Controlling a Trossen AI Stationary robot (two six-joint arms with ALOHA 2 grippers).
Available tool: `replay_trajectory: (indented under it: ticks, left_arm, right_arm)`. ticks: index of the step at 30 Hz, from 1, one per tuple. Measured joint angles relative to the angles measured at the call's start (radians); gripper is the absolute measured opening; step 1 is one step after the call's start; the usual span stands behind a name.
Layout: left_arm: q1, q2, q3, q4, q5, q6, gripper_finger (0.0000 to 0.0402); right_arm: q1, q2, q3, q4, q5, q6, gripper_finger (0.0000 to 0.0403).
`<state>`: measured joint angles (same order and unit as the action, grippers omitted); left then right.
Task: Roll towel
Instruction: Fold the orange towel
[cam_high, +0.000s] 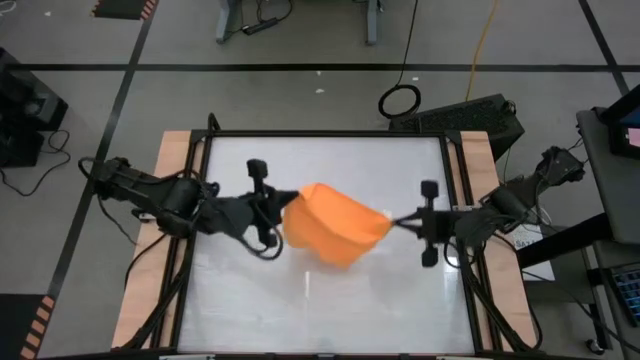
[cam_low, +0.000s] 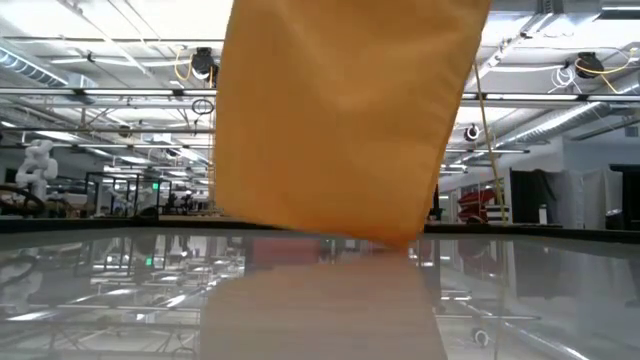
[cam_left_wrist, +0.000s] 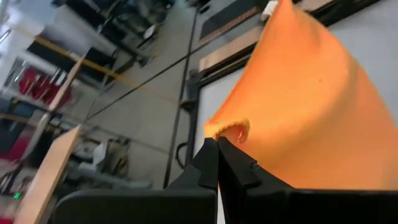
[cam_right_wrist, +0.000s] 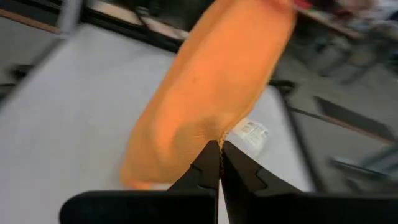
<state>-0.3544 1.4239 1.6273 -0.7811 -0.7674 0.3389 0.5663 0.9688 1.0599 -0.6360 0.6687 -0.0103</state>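
The orange towel (cam_high: 335, 225) hangs in the air over the middle of the white table (cam_high: 330, 310), stretched between my two grippers. In the low view the towel (cam_low: 340, 120) hangs like a sheet, its lower edge just above the tabletop. My left gripper (cam_high: 290, 203) is shut on the towel's left corner. My right gripper (cam_high: 392, 224) is shut on its right corner. My left gripper pinches a corner of the towel (cam_left_wrist: 225, 130) between its two fingers, coming level from the table's left. The towel is lifted and hangs away below the hold. My right gripper pinches the opposite upper corner (cam_right_wrist: 219, 142) between its two fingers, coming level from the table's right. The cloth hangs below it, clear of the table.
The table has wooden side rails (cam_high: 170, 170) and a dark frame. A black keyboard-like object (cam_high: 465, 115) and a cable loop (cam_high: 400, 100) lie on the floor beyond the far edge.
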Motion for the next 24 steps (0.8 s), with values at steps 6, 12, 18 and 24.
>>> replay_trajectory:
  ticks: [6,12,18,24]
  left_arm:
    - [0.147,0.003,-0.024,-0.016,0.010,-0.003,0.0000]
    - [0.355,0.003,-0.026,0.095,0.114,0.151,0.0000]
    - [0.496,0.002,-0.017,0.196,0.341,0.247,0.0000]
    - [0.461,0.003,-0.025,0.013,0.562,0.205,0.0000]
  right_arm:
    - [-0.099,0.000,0.080,-0.055,0.103,-0.111,0.0000]
    - [-0.267,0.000,0.083,-0.074,0.203,-0.299,0.0000]
    - [-0.418,-0.016,0.083,-0.075,0.207,-0.451,0.0000]
    - [-0.455,-0.035,0.077,-0.151,-0.134,-0.290,0.0000]
